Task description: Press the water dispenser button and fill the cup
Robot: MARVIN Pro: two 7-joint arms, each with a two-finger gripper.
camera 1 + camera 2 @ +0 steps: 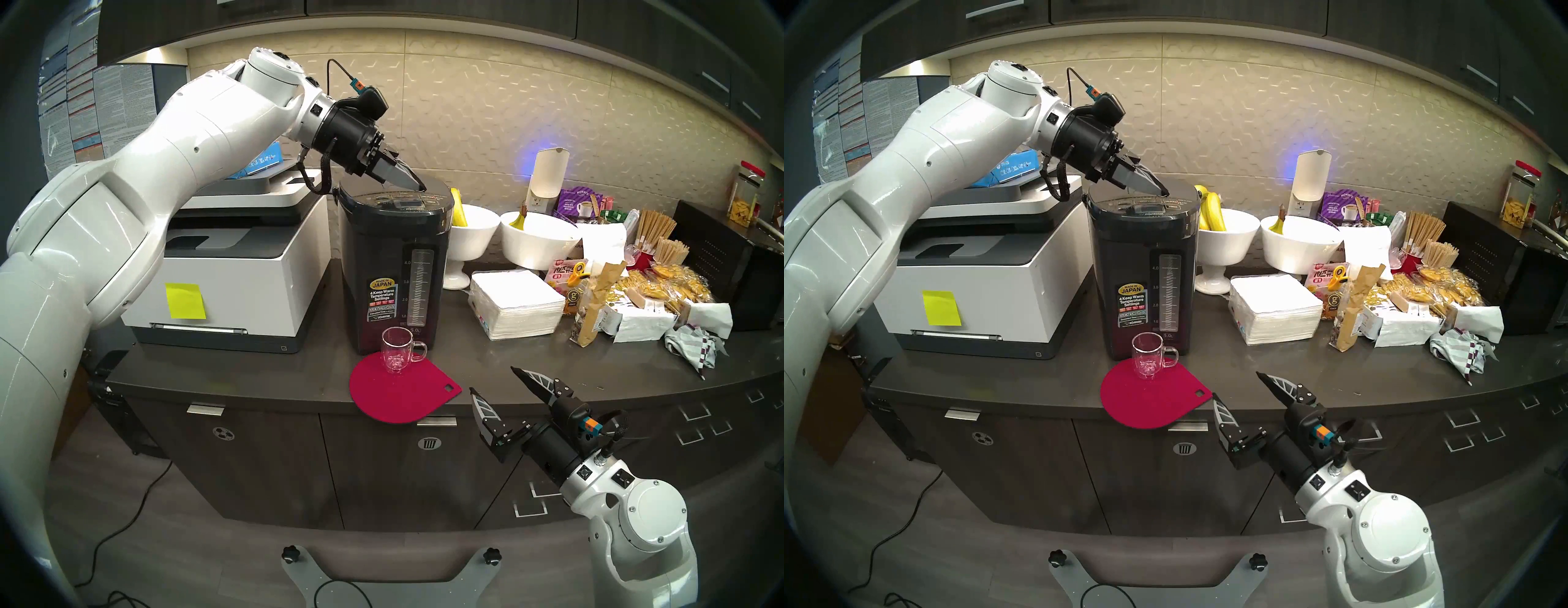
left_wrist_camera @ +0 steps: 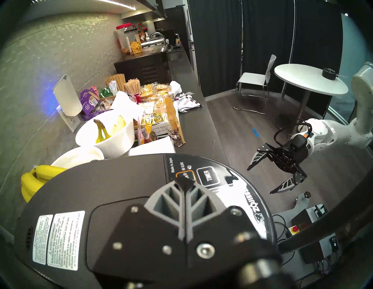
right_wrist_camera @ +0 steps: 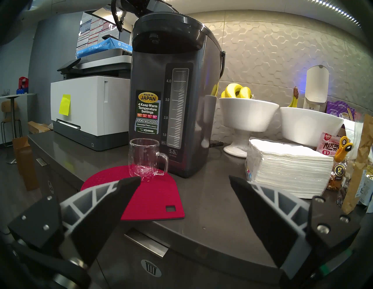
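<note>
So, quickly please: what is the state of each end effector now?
Left end effector: closed, holding nothing, tip at the water dispenser's button panel.
Right end effector: open, empty.

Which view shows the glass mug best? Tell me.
The right wrist view: the glass mug sits close, unobstructed, handle and rim clear, on the red mat. Both head views show it small; the left wrist view misses it.

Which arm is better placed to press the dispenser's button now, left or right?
Left. Its shut end effector is already at the button panel on top of the water dispenser. The right end effector is open, low at the counter's front edge.
</note>
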